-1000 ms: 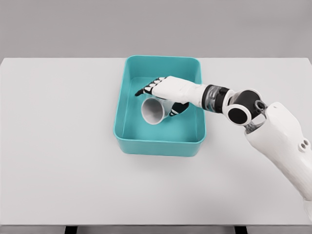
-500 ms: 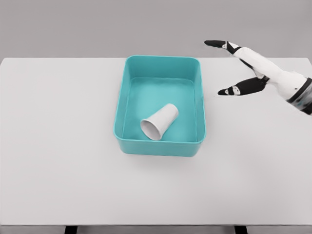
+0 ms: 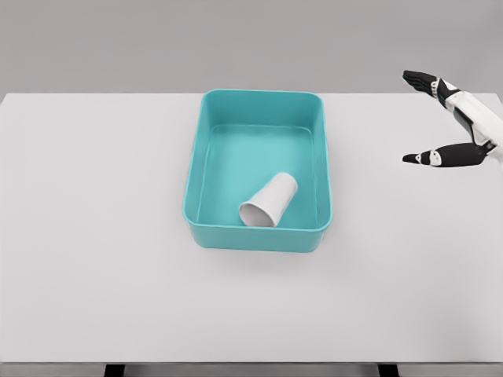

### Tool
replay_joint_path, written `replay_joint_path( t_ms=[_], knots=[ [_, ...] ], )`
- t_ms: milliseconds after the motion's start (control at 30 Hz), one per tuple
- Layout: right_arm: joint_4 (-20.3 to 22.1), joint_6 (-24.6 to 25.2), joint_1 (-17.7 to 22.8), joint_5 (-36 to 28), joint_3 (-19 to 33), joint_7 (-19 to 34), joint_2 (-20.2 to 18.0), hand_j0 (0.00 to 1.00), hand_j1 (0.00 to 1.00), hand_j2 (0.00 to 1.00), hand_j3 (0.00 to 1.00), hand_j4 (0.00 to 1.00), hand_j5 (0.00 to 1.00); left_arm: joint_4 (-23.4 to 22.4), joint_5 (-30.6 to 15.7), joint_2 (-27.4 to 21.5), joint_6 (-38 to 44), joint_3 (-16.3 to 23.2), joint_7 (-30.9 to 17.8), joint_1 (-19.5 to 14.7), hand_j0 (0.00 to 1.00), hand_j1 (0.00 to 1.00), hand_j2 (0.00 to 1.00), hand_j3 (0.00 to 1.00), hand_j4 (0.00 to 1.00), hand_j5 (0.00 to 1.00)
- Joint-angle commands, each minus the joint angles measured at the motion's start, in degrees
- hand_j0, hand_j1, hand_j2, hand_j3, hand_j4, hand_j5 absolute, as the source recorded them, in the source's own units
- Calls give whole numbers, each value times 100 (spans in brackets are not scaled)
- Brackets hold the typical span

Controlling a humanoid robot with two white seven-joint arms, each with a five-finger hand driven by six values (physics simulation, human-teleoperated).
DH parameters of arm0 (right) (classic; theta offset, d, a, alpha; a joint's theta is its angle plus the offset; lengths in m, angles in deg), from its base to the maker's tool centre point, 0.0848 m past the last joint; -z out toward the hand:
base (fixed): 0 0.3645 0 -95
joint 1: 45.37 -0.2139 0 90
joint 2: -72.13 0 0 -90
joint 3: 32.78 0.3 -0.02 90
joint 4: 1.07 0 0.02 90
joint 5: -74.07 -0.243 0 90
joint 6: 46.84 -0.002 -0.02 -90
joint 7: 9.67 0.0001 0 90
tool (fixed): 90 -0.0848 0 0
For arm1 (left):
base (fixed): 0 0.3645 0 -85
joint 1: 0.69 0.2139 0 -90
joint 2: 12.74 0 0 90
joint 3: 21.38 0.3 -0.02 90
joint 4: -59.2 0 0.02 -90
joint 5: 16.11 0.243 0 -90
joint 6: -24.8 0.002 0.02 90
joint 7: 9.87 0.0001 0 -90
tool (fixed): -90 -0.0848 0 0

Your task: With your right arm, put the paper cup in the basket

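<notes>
While the right hand (image 3: pixel 464 126) is edge-cropped, fingers (image 3: pixel 420 78) splayed, the paper cup (image 3: pixel 269 202) lies in the basket (image 3: pixel 206 126).

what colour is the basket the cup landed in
Teal, a solid colour with no pattern; the basket shows clearly in the head view.

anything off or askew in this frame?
Only the paper cup: it lies on its side inside the teal basket, mouth facing the near-left corner, not upright. Nothing spilled or damaged. The right hand is open over the table's far right edge, holding nothing.
</notes>
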Motion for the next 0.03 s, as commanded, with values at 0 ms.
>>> replay_joint_path(
  t_ms=[0],
  knots=[
    [-102, 0, 0, -4, 9, -2, 7, 100, 100, 100, 100, 100, 100, 1, -5, 0, 0, 5, -1, 0, 100, 100, 100, 100, 100, 100]
  ],
)
